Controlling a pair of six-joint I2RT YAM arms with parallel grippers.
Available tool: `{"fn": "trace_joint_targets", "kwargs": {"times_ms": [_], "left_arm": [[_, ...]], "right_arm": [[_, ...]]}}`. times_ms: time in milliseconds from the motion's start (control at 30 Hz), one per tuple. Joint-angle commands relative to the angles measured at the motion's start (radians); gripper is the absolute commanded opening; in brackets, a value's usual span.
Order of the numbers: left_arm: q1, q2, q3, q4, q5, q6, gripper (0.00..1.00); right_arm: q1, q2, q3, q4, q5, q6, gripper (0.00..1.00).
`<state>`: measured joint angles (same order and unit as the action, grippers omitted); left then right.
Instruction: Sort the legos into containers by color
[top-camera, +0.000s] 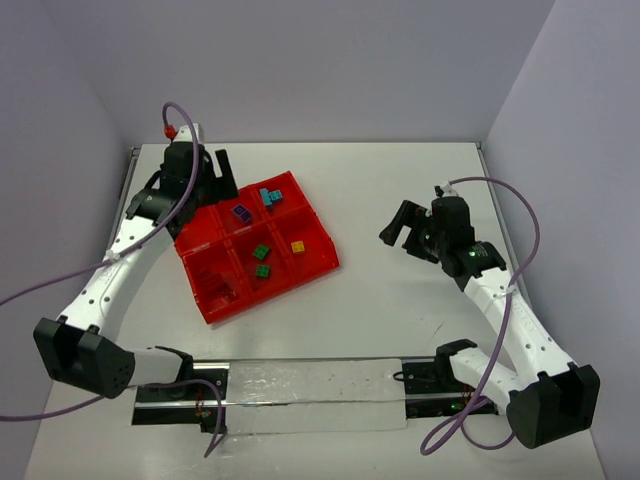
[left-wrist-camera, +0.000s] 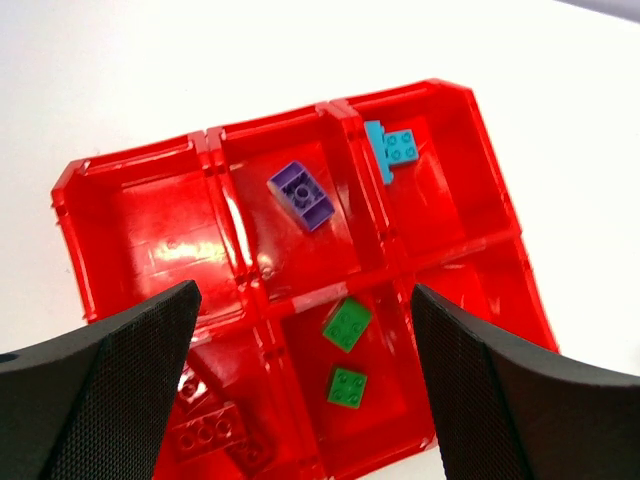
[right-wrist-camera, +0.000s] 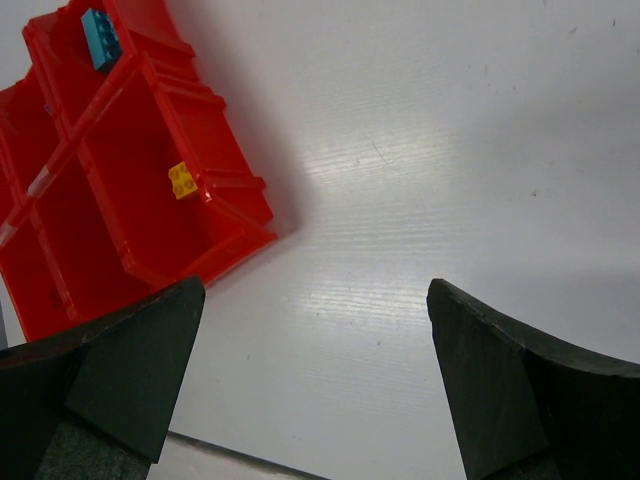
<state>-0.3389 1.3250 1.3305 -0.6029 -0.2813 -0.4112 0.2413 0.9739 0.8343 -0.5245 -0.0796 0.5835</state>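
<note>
The red tray (top-camera: 275, 296) lies left of centre, its six containers in two rows of three. A purple lego (top-camera: 241, 212) lies in the back middle one and teal legos (top-camera: 268, 197) in the back right. Two green legos (top-camera: 261, 252) share the front middle, a yellow lego (top-camera: 298, 246) sits in the front right, and red legos (top-camera: 222, 290) in the front left. My left gripper (top-camera: 222, 175) hangs open above the tray's back left corner, holding nothing; its wrist view shows the purple lego (left-wrist-camera: 300, 195) and green legos (left-wrist-camera: 347, 324) between the jaws. My right gripper (top-camera: 405, 228) is open over bare table right of the tray.
The back left compartment (left-wrist-camera: 150, 235) holds nothing. A long clear strip (top-camera: 300, 395) lies between the arm bases at the near edge. Grey walls close in the table at the back and on both sides. The tray's near corner (right-wrist-camera: 240, 215) shows at the right wrist view's left.
</note>
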Motion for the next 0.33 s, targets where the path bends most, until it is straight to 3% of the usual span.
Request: {"fn": "trace_joint_targets", "kwargs": {"times_ms": [0,300], "left_arm": [[0.003,-0.071,-0.033,-0.014,0.035,0.04,0.94],[0.004,-0.128,-0.017,-0.022,0.07,0.026,0.94]], "right_arm": [[-0.006,0.014,0.068,0.018,0.027,0.003,1.0],[-0.005,0.012,0.107,0.017,0.036,-0.003,1.0]]}}
